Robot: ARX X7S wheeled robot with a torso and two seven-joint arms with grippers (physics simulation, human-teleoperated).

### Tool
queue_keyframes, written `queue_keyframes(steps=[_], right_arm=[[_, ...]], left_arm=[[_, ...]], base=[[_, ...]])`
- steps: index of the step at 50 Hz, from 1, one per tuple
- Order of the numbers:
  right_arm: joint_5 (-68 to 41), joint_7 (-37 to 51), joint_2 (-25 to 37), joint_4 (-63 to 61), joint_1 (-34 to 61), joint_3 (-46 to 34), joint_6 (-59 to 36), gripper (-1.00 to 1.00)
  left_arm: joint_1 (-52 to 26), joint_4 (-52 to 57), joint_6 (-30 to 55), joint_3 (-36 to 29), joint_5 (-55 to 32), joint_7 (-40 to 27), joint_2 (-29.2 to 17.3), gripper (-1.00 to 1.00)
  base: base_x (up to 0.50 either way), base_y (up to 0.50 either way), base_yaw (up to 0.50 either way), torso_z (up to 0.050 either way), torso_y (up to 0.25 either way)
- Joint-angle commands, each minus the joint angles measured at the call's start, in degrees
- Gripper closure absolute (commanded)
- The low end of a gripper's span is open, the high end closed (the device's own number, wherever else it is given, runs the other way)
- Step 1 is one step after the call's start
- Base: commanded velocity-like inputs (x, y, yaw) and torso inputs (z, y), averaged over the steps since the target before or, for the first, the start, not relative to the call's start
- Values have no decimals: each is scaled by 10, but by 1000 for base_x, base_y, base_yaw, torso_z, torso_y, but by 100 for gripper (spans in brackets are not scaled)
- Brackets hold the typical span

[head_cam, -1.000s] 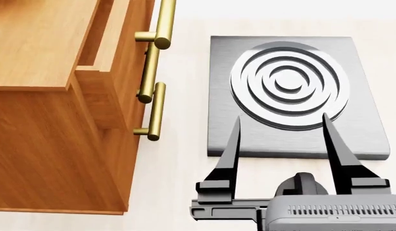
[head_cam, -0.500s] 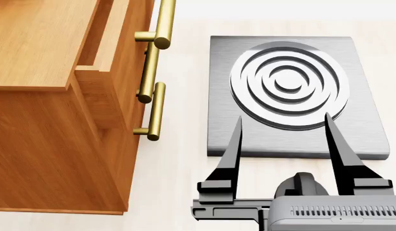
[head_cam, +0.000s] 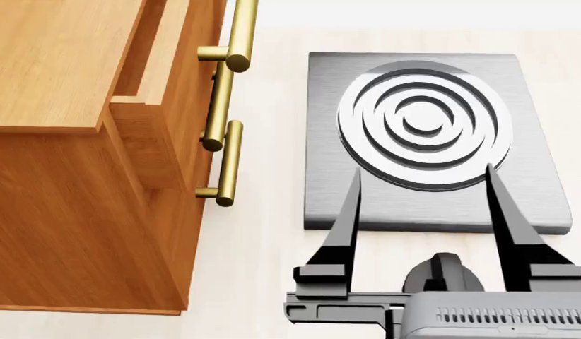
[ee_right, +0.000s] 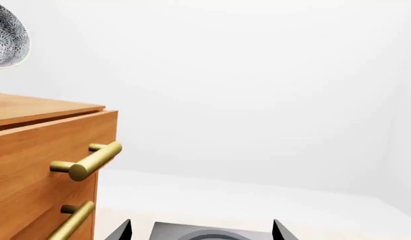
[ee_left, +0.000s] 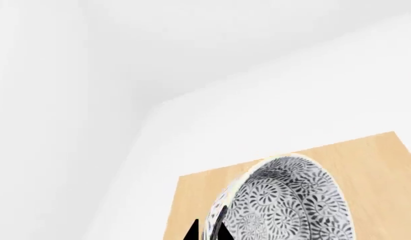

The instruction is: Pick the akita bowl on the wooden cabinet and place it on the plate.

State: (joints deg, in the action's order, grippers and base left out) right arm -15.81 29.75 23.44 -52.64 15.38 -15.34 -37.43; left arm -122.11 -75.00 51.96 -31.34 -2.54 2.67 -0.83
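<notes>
The akita bowl [ee_left: 285,205] hangs lifted above the wooden cabinet [head_cam: 73,141], apparently pinched at its rim by the left gripper [ee_left: 207,232]; the right gripper [head_cam: 423,205] gapes empty over the stove [head_cam: 536,205]; placing remains (no plate in view).

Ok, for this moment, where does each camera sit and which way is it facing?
Head view: on the head, looking down over the wooden cabinet and grey stove; the open right gripper shows.
Left wrist view: near the left gripper, facing the patterned bowl it grips above the cabinet top.
Right wrist view: near the right gripper, looking level past the cabinet's brass handles; its fingertips show.
Shared: both wrist views show the bowl and cabinet.
</notes>
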Motion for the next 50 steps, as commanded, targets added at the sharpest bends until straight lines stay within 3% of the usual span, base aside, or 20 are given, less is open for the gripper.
queue_keyframes(steps=[1, 10, 16, 23, 42, 50], right_arm=[[-4, 5, 3, -12, 0, 3, -5, -100], [-10, 9, 6, -25, 1, 5, -9, -100], [-18, 13, 10, -35, 0, 15, -12, -100], [-25, 21, 14, -46, 1, 17, -14, -100], [-63, 71, 50, -72, 16, 3, -13, -100], [-149, 193, 146, -73, 58, -45, 30, -100]], left_arm=[[-32, 4, -55, -140, -120, 4, 8, 100], [-55, 44, -74, -294, -280, 5, 8, 100], [-69, 67, -81, -334, -347, -5, 8, 100], [-57, 226, -31, -330, -373, -42, -31, 100], [-38, 439, 47, -298, -429, -98, -78, 100], [-22, 515, 72, -277, -460, -122, -100, 100]], base=[[0, 0, 0, 0, 0], [0, 0, 0, 0, 0], [0, 0, 0, 0, 0], [0, 0, 0, 0, 0], [0, 0, 0, 0, 0], [0, 0, 0, 0, 0]])
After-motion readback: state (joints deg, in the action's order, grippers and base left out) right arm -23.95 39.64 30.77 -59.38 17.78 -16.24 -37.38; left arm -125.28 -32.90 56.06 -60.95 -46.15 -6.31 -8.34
